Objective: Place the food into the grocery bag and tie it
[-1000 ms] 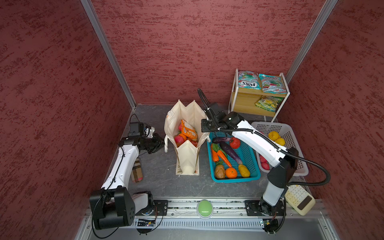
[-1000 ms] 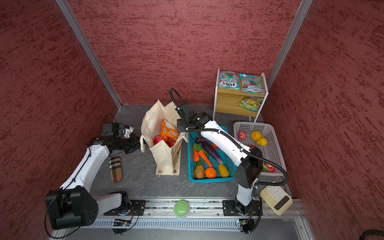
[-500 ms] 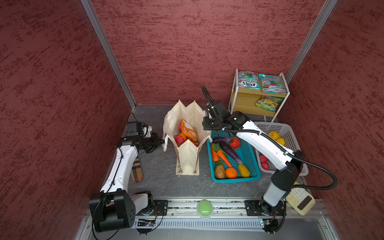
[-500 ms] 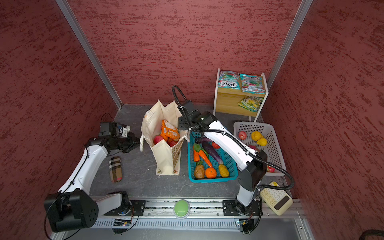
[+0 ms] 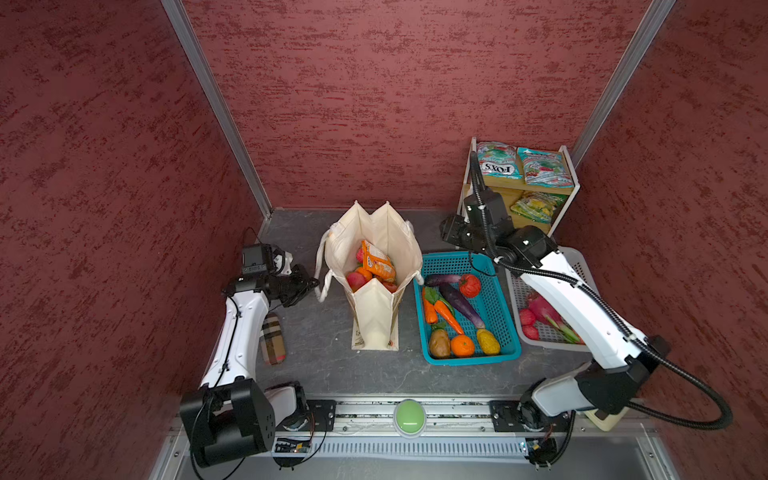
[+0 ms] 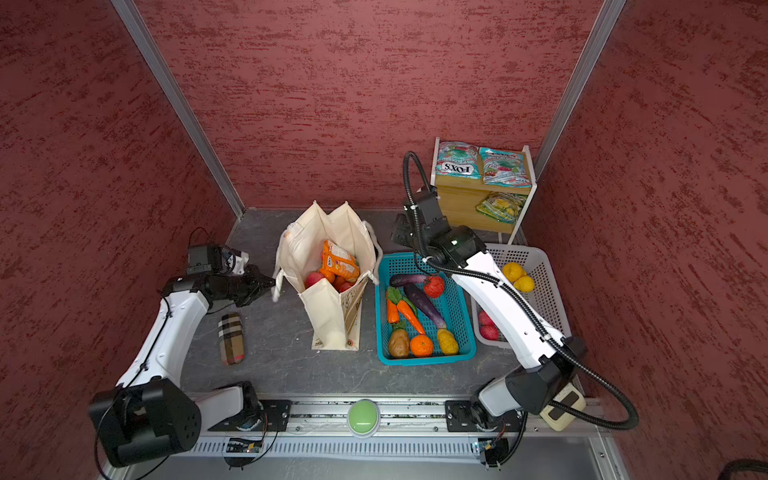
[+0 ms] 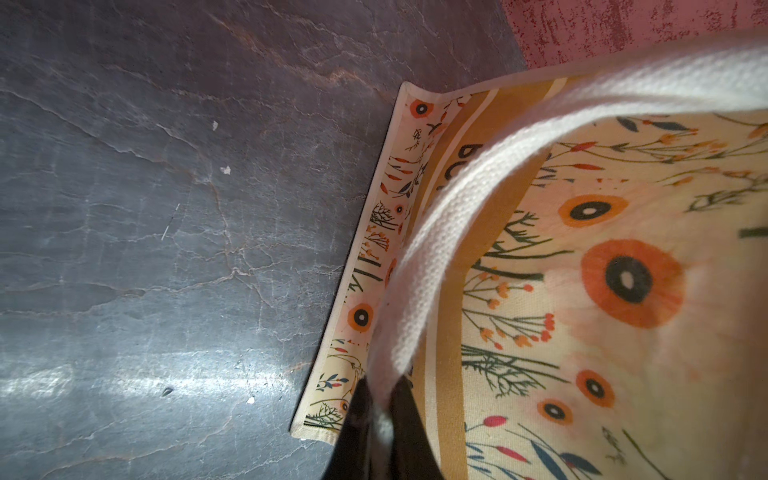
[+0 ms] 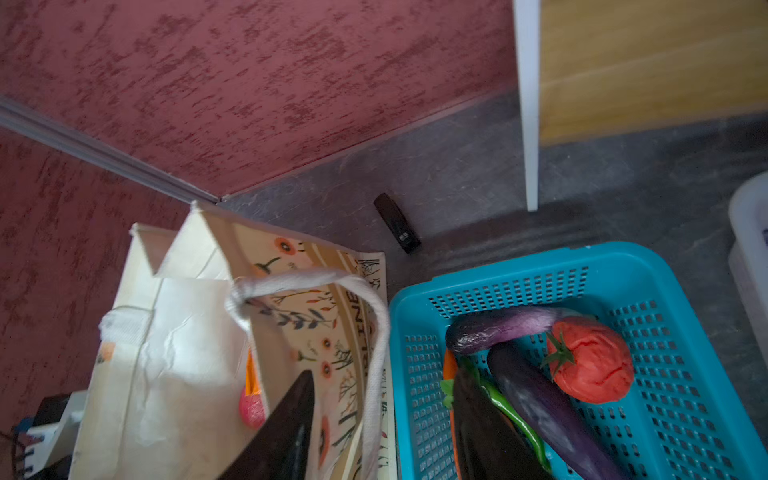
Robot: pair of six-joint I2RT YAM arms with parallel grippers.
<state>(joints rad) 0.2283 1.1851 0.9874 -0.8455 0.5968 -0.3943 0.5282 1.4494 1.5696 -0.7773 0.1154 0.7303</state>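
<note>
Tying seemed in hand: left pincer (image 7: pixel 379 401) clamped one bag (image 5: pixel 375 316) handle (image 7: pixel 440 249); right pincer (image 8: pixel 382 386), parted and empty, needed the other handle (image 8: pixel 376 332) ahead.

Rough dark-red plaster walls (image 6: pixel 374 104) stand behind the small white-framed wooden shelf (image 6: pixel 461 203); the grey, cracked stone-look bench (image 6: pixel 282 357) lies before it.

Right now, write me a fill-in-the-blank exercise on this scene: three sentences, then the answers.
1. The left gripper is shut on the grocery bag's white ____.
2. The teal basket holds one red ____.
3. The right gripper's jaws stand ____, gripping nothing.
Missing words: handle; tomato; open.
</note>
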